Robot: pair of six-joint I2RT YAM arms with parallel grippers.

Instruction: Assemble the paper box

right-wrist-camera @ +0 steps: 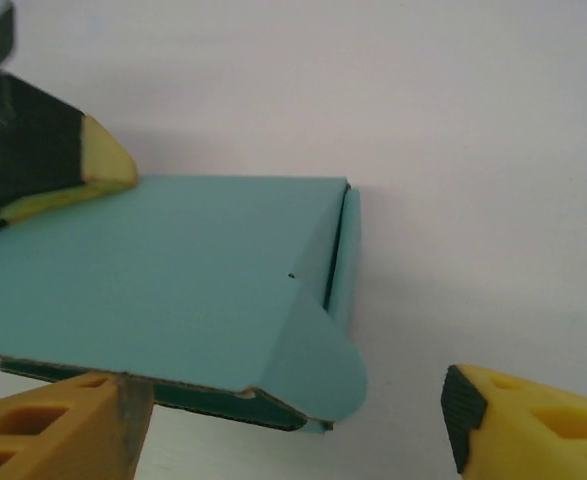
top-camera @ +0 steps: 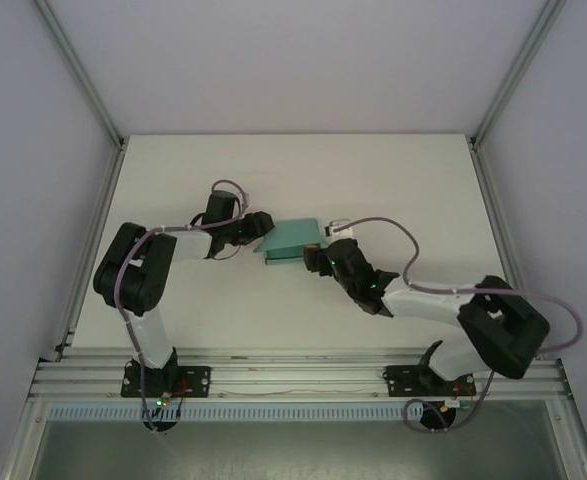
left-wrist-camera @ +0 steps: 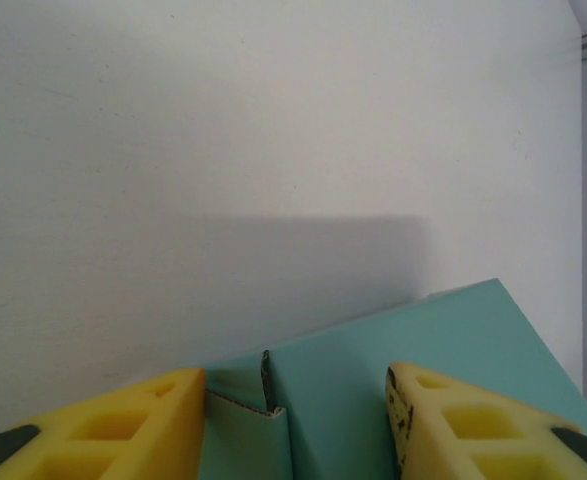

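Paper box (top-camera: 291,238) mid-table, btwn both grippers.
Left gripper (top-camera: 257,228) half open astride its left edge; right gripper (top-camera: 320,262) agape at near-right corner (rounded flap (right-wrist-camera: 318,365) sits there), both about equally near.

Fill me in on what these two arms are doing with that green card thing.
Two robot arms are working on a teal paper box in the middle of the white table. The left gripper meets it from one side and the right gripper from the other. Both have their jaws open around the card's edges, so nothing is clamped. The box looks only partly folded, with a rounded flap bent down at one corner.
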